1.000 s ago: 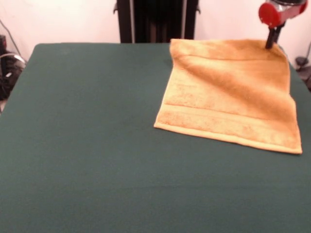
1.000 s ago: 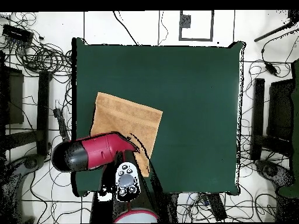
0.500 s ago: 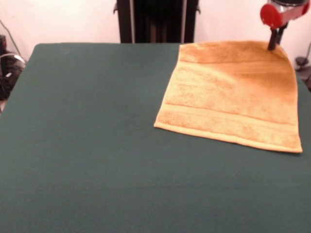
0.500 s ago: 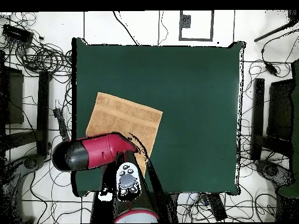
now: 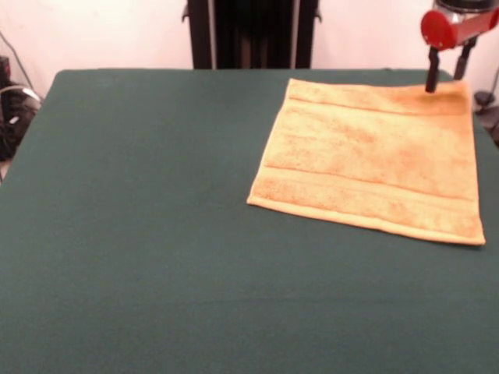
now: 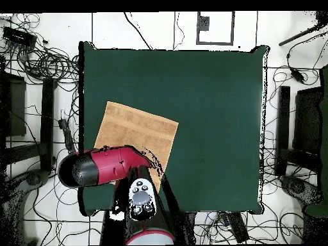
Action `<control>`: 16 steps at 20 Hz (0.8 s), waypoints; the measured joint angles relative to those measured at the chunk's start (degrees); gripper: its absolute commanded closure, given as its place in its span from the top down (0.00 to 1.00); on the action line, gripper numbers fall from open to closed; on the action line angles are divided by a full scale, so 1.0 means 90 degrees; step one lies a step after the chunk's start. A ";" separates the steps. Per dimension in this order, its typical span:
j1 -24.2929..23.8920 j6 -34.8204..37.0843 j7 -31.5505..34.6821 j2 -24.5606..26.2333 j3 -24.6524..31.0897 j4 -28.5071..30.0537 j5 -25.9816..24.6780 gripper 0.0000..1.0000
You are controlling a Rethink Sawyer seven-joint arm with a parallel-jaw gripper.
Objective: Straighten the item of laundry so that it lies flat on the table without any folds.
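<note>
The golden-orange item of laundry (image 5: 374, 156) lies spread out on the dark green table (image 5: 156, 234), at its far right. It looks flat except for its raised far right corner, with a woven band near its front edge and a faint crease line along the far edge. My gripper (image 5: 446, 72) hangs over the towel's far right corner. It is open, with two dark fingers (image 5: 431, 72) apart and nothing between them. In the overhead view the towel (image 6: 134, 131) sits by the table's (image 6: 211, 115) left edge, and the red arm (image 6: 102, 166) covers its near part and hides the gripper.
The towel's right side lies close to the table's right edge (image 5: 487, 132). A black column (image 5: 249, 31) stands behind the table's far edge. Cables (image 6: 45, 57) cover the floor around the table.
The raised far edge of the towel came down, but the far right corner is still raised. The gripper, which was shut on the far right corner, opened and let go.
</note>
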 measured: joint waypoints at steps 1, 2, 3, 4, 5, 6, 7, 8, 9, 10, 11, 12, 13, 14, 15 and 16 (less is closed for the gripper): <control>0.0000 -0.0046 0.0000 0.0001 -0.0002 0.0006 0.0011 1.00; 0.0000 -0.0078 0.0000 0.0001 -0.0004 0.0011 0.0016 1.00; 0.0000 -0.0104 0.0000 0.0001 -0.0006 0.0014 0.0024 1.00; 0.0000 -0.0159 0.0000 0.0001 -0.0009 0.0025 0.0062 1.00; -0.0001 -0.0185 0.0000 0.0001 -0.0009 0.0036 0.0089 1.00; -0.0002 -0.0220 0.0000 0.0001 -0.0010 0.0050 0.0119 1.00; -0.0002 -0.0235 0.0000 0.0001 -0.0010 0.0058 0.0138 1.00; -0.0002 -0.0250 0.0000 0.0001 -0.0010 0.0066 0.0156 1.00; -0.0002 -0.0255 0.0000 0.0002 -0.0010 0.0069 0.0172 1.00; -0.0002 -0.0257 0.0000 0.0003 -0.0011 0.0075 0.0191 1.00; -0.0002 -0.0257 0.0000 0.0003 -0.0011 0.0079 0.0210 1.00; -0.0002 -0.0257 0.0000 0.0003 -0.0011 0.0084 0.0230 1.00; -0.0002 -0.0257 0.0000 0.0003 -0.0012 0.0086 0.0246 1.00; -0.0003 -0.0257 0.0000 0.0003 -0.0012 0.0087 0.0257 1.00; -0.0005 -0.0257 0.0000 0.0003 -0.0013 0.0089 0.0275 1.00; -0.0009 -0.0257 0.0000 0.0003 -0.0013 0.0089 0.0286 1.00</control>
